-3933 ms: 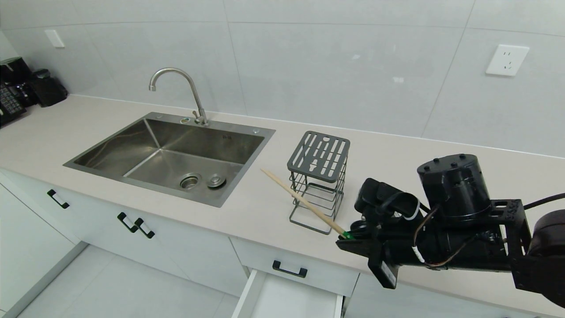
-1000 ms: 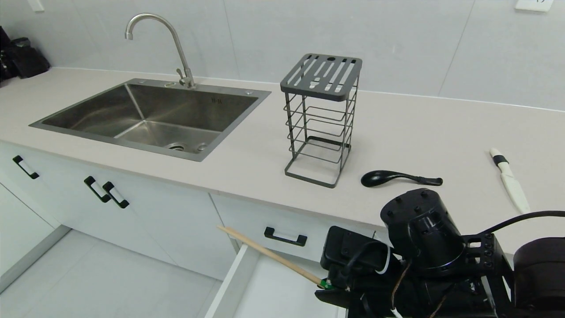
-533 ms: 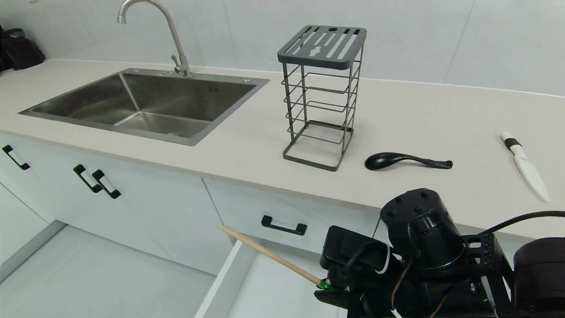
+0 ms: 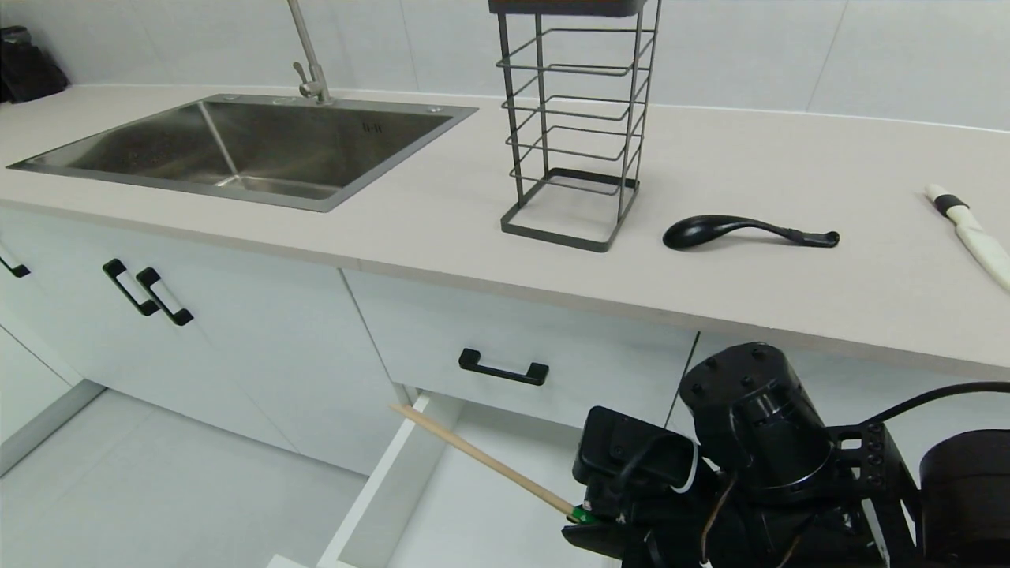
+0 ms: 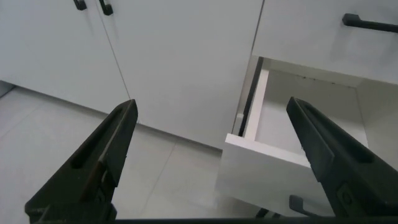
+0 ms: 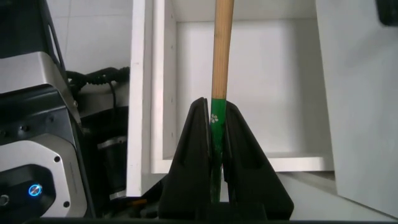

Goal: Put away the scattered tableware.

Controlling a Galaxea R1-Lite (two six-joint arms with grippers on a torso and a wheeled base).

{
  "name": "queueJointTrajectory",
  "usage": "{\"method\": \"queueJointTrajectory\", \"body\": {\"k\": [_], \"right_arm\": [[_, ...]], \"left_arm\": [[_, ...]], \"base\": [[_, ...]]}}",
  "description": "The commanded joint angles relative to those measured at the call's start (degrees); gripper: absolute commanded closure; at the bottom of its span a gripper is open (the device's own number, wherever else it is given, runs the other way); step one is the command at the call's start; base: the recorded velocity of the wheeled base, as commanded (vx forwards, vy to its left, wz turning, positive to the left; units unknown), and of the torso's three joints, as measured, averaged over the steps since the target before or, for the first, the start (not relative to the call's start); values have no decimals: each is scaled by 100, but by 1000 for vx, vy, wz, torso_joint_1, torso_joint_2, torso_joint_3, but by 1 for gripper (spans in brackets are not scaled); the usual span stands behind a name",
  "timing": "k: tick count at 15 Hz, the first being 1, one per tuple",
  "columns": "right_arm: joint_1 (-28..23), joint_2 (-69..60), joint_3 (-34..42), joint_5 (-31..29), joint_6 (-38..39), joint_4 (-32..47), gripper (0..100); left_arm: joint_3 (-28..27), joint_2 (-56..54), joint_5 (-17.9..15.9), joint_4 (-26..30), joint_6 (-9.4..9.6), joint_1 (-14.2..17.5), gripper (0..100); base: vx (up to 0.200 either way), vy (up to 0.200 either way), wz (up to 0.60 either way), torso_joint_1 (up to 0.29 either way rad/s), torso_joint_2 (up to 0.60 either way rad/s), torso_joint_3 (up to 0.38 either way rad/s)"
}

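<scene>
My right gripper is shut on the green end of a wooden chopstick, below counter height. The chopstick points out over the open white drawer, whose side rim lies beneath it. On the counter lie a black spoon and, at the far right, a white knife. My left gripper hangs open and holds nothing, low in front of the cabinets beside the drawer.
A dark wire rack stands on the counter left of the spoon. A steel sink is set in at the left. A closed drawer with a black handle sits above the open one. Cabinet doors fill the left.
The head camera has sunk, so the counter rides higher in the picture. Since 3.9 s ago the right gripper has carried the chopstick from beside the rack down to the open drawer.
</scene>
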Motion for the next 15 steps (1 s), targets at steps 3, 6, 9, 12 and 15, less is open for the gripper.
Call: {"method": "queueJointTrajectory", "body": {"k": [3,6,9,12,15], "right_arm": [[125,-125,49,39,21,-6,100],[274,-389,66,39,-76,214,100],[301,-723,524,-559,38,416,100],[336,-415,471,-805,144,-200,100],[591,235,-13,-1192,205,-481,100]], "left_arm": [[0,0,2,-10,-4,-3,0],[0,0,2,-10,-4,6,0],[0,0,2,-10,-4,6,0],[0,0,2,-10,-4,6,0],[0,0,2,-10,-4,6,0]], "base": [[0,0,0,-246,338,123],[0,0,0,-225,326,123],[0,0,0,-56,263,97],[0,0,0,-9,102,38],[0,0,0,0,0,0]]}}
